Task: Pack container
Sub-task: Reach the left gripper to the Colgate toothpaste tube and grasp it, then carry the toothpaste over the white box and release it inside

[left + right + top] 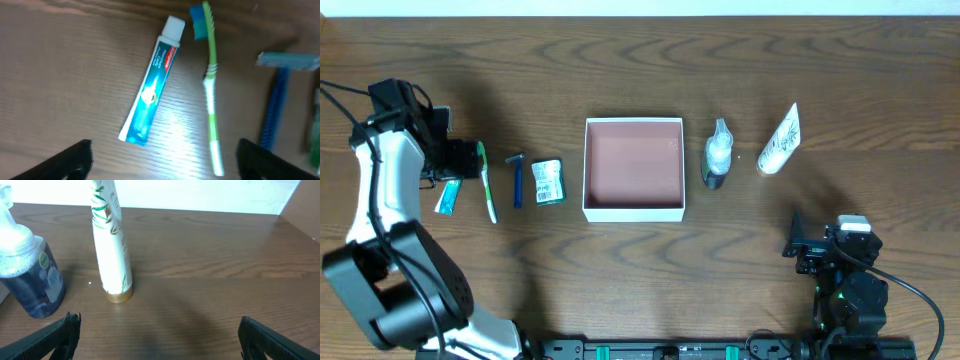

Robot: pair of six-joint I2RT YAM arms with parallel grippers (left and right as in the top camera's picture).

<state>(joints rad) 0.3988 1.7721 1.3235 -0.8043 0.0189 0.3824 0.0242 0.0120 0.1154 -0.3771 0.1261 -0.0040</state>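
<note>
Overhead shows the container [634,168] sitting open-side up at mid-counter, nothing inside its reddish-brown floor, so packing looks not yet begun. Items are laid out on either side of it, likely so each arm can serve its own half. On the left lie a toothpaste tube [446,197], a green toothbrush [486,183], a blue razor [517,179] and a small green packet [548,182], side by side and apart from one another, the packet nearest the box. On the right lie a pump bottle [717,155] just beside the box wall and a white tube [780,140] farther out.

Left tool [165,155] hangs over the toothpaste [151,85] and toothbrush [211,90], its fingers spread wide apart with nothing between them; the razor [275,100] shows at the edge of that wrist view. That stance suggests it is lining up a first pick, though I cannot tell which of the two it aims at.

Right tool [160,335] sits low near the counter's [880,80] front edge, fingers also spread and empty, facing the white tube [111,245] and bottle [32,275], well apart from both, apparently waiting
</note>
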